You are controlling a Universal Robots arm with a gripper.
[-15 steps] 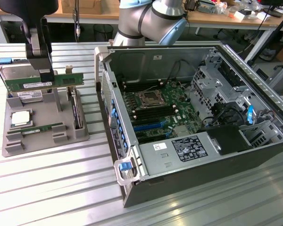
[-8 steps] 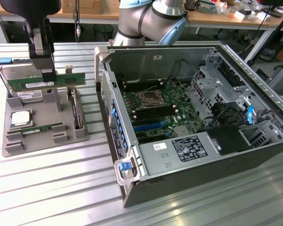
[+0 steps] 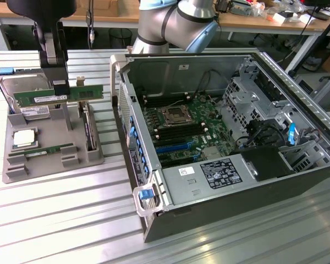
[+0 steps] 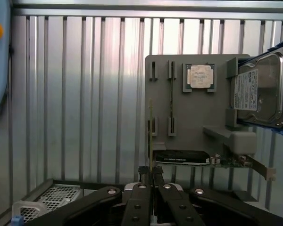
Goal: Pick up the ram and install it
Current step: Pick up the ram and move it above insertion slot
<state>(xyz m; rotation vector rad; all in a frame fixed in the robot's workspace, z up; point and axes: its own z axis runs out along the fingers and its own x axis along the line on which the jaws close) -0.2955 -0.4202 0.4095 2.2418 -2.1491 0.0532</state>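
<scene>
Hand (image 3: 60, 92) clamped on the ram (image 3: 87, 92), which hangs level above the grey tray (image 3: 49, 163); the open case (image 3: 209, 212) sits beside the tray.

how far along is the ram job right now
Done: the ram is out of the grey holder and hangs above it. In hand: the gripper is shut on the ram, holding it level. Left: installing it; it is not yet over the board inside the open computer case.
</scene>
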